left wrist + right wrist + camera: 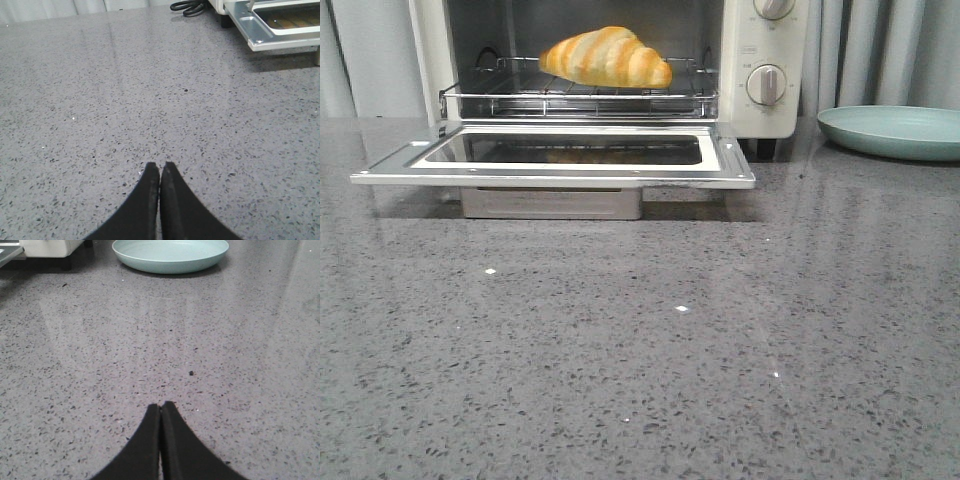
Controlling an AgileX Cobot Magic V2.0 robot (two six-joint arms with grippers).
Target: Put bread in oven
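Note:
The bread, a glossy golden-orange croissant with pale stripes, lies on the wire rack inside the cream-white oven. The oven's glass door is dropped open flat toward me. A corner of that door also shows in the left wrist view. Neither gripper shows in the front view. My left gripper is shut and empty above bare grey countertop, well away from the oven. My right gripper is shut and empty above the countertop, short of the plate.
A pale green plate sits on the counter to the right of the oven, also in the right wrist view. A black cable lies by the oven's foot. The speckled grey countertop spreads in front of the oven.

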